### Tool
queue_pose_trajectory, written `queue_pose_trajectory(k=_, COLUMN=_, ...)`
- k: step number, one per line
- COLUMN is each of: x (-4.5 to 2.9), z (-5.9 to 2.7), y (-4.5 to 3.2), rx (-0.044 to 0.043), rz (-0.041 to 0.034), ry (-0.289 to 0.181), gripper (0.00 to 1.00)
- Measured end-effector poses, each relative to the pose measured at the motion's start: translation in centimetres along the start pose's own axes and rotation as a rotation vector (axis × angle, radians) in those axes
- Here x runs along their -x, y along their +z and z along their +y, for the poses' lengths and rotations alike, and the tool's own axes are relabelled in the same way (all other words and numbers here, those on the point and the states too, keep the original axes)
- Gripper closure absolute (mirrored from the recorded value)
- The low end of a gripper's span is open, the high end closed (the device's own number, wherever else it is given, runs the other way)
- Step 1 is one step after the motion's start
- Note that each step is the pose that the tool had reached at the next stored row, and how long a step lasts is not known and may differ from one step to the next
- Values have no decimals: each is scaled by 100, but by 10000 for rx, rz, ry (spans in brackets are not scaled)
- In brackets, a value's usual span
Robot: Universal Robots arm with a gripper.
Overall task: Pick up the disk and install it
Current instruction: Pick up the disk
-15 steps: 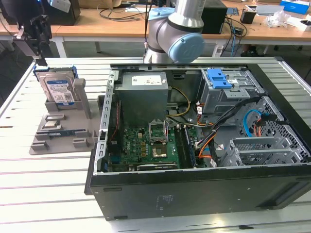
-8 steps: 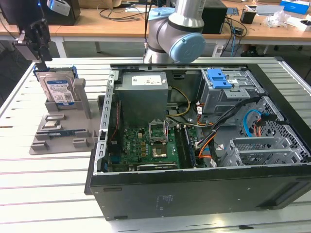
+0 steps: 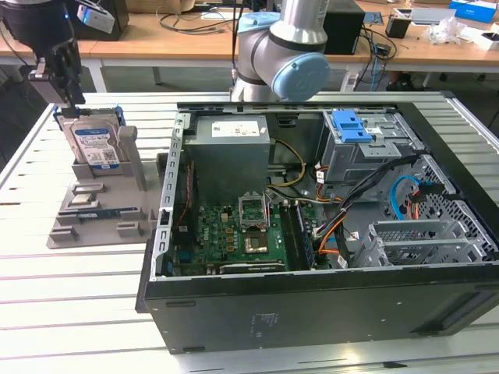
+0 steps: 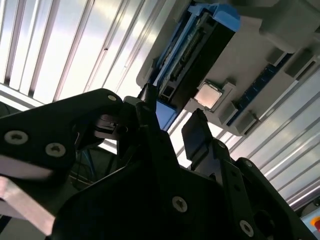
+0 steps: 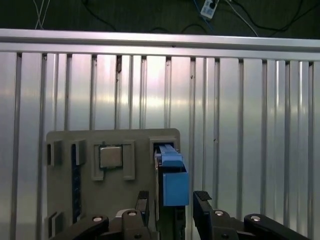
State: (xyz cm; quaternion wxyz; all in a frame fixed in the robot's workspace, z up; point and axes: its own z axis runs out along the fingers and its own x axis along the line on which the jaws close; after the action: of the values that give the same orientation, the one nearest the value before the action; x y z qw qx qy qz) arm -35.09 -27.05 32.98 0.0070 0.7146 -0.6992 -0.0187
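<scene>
The disk (image 3: 93, 144) stands on edge in a slot of the grey holder (image 3: 117, 226) at the exterior view's left, its white-and-blue label facing forward and blue rails on its sides. My gripper (image 3: 72, 105) hangs just above the disk's top left corner. In the first wrist view the disk (image 5: 172, 172) shows its blue end, and the gripper (image 5: 172, 200) is open, its two black fingers (image 5: 143, 202) straddling the disk with a small gap on each side. The second wrist view shows the same open gripper (image 4: 170, 107) in front of the disk (image 4: 200, 45).
The grey holder (image 5: 135, 145) also carries a square processor chip (image 5: 111, 156) and a memory stick (image 3: 84, 214). To the exterior view's right lies the open computer case (image 3: 312, 304) with a grey power-supply box (image 3: 230, 156) and a drive cage with a blue latch (image 3: 351, 128). The table is slatted aluminium (image 3: 70, 288).
</scene>
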Motion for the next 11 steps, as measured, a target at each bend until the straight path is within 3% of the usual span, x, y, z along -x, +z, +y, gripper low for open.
queue_pose_trajectory(k=11, x=-4, z=14, y=250, rx=0, rz=1, ry=-31, gripper=52)
